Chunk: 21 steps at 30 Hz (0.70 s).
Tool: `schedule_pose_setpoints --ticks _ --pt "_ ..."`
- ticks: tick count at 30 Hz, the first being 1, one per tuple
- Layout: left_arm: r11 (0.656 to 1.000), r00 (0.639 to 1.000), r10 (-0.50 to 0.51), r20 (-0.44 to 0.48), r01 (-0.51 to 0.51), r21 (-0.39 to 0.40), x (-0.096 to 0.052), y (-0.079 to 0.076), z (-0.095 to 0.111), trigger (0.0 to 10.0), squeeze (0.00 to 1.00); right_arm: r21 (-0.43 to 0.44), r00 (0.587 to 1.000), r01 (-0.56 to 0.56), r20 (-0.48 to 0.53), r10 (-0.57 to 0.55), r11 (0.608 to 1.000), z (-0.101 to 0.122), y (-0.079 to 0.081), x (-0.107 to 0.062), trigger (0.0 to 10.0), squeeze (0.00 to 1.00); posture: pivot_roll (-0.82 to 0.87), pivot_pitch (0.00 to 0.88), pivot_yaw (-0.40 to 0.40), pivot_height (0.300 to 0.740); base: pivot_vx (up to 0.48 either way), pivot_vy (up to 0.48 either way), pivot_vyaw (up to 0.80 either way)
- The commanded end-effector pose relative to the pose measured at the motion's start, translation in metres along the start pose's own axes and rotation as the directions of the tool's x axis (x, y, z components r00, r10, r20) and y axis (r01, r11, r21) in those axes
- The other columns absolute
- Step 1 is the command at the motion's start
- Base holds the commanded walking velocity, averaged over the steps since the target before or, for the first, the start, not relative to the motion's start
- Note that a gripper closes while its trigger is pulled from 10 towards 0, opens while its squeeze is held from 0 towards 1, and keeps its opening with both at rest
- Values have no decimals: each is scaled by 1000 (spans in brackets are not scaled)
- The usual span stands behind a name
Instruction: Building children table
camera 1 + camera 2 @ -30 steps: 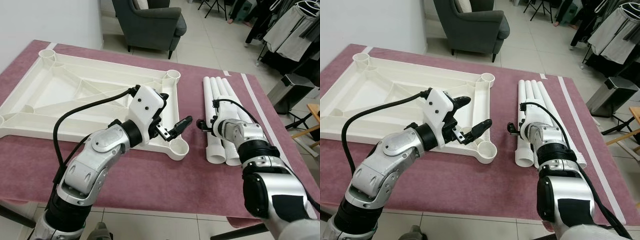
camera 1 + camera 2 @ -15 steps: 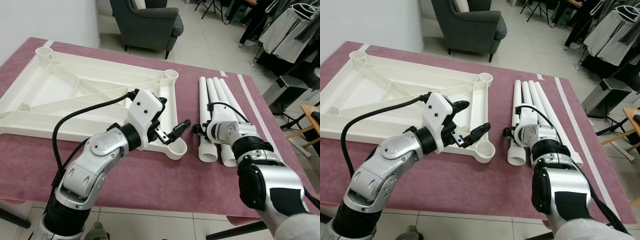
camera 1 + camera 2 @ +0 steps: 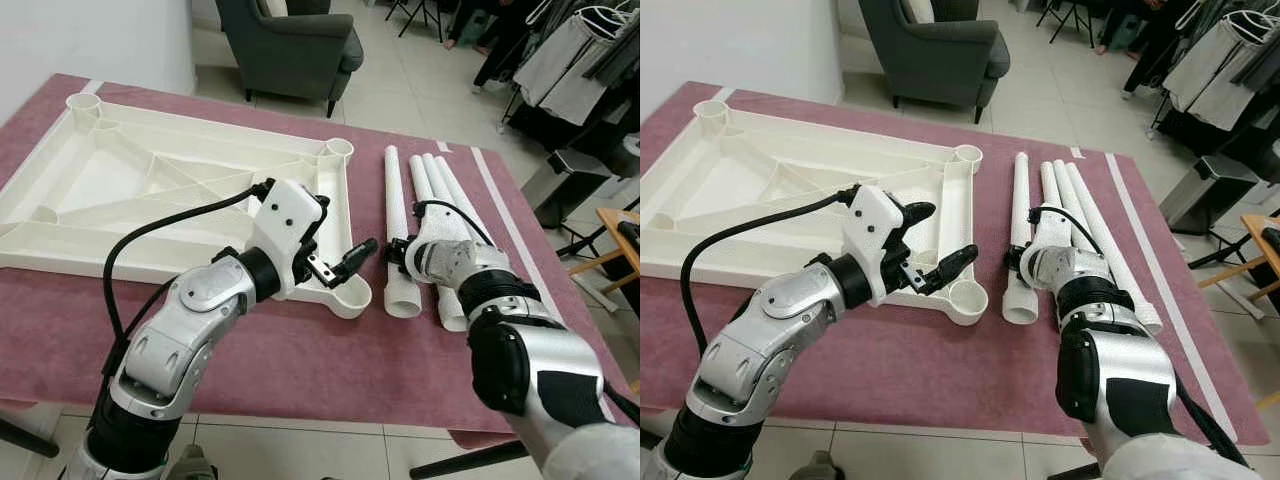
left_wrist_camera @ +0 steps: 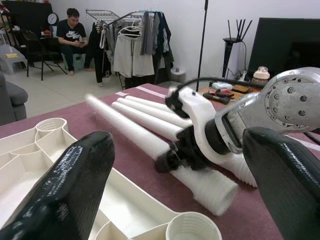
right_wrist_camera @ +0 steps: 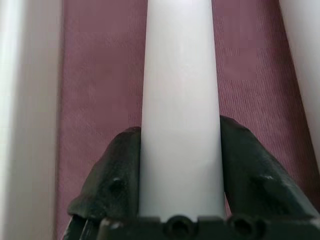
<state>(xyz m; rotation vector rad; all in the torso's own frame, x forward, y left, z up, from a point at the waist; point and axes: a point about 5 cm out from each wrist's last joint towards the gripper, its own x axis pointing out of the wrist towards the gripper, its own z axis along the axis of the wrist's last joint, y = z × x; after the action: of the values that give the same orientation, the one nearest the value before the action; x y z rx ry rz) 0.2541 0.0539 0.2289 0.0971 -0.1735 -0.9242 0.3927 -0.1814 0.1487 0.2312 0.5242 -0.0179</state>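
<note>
The white leg (image 3: 397,232) lies flat on the red cloth (image 3: 300,360), pointing away from the robot, beside the upturned tabletop (image 3: 150,190). The right gripper (image 3: 396,251) pinches its near end. The left gripper (image 3: 335,252) hovers spread above the corner socket (image 3: 350,296).

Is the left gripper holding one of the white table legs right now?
No. The left gripper is open above the tabletop's corner socket, while the right gripper clamps a white leg.
</note>
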Motion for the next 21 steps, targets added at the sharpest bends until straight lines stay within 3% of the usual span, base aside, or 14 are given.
schedule_pose_setpoints --ticks 1,2,5,8,10,11,13,14,15,16,19,20,21 --pt "996 997 77 1 -77 -38 -1 4 -1 10000 0 1 980 -20 197 20 1000 36 2 -14 10000 0 129 14 -129 740 0 0 0" --pt "996 997 77 1 -77 -38 -1 4 -1 10000 0 1 980 -20 197 20 1000 36 2 -14 10000 0 129 14 -129 740 0 0 0" --pt "974 982 188 11 -185 -128 3 19 1 10000 0 -40 913 -40 405 53 998 56 8 -49 10000 0 119 9 -119 740 0 0 0" --pt "965 976 217 15 -212 -155 4 24 2 10000 0 -66 898 -32 437 57 997 55 8 -57 10000 0 113 7 -110 740 0 0 0" --pt "937 957 288 21 -277 -215 9 40 7 10000 0 -182 821 2 562 102 983 57 10 -80 10000 0 101 2 -94 740 0 0 0" --pt "937 957 288 21 -277 -215 9 40 7 10000 0 -182 821 2 562 102 983 57 10 -80 10000 0 101 2 -94 740 0 0 0" --pt "919 947 320 30 -302 -255 13 52 12 10000 0 -288 751 24 637 173 957 53 13 -96 10000 0 96 0 -87 740 0 0 0" --pt "919 947 320 30 -302 -255 13 52 12 10000 0 -288 751 24 637 173 957 53 13 -96 10000 0 96 0 -87 740 0 0 0" --pt "916 946 321 36 -301 -265 16 55 14 10000 0 -356 732 43 647 213 934 46 15 -99 10000 0 94 0 -77 740 0 0 0" --pt "917 947 317 44 -294 -268 20 57 17 10000 725 -419 718 40 644 265 907 37 19 -100 10000 0 97 0 -70 740 0 0 0" --pt "917 947 317 44 -294 -268 20 57 17 10000 725 -419 718 40 644 265 907 37 19 -100 10000 0 97 0 -70 740 0 0 0" --pt "925 954 294 62 -268 -269 24 57 22 10000 1000 -484 703 25 630 329 875 28 26 -103 10000 0 97 0 -64 740 0 0 0" --pt "925 954 294 62 -268 -269 24 57 22 10000 1000 -484 703 25 630 329 875 28 26 -103 10000 0 97 0 -64 740 0 0 0"
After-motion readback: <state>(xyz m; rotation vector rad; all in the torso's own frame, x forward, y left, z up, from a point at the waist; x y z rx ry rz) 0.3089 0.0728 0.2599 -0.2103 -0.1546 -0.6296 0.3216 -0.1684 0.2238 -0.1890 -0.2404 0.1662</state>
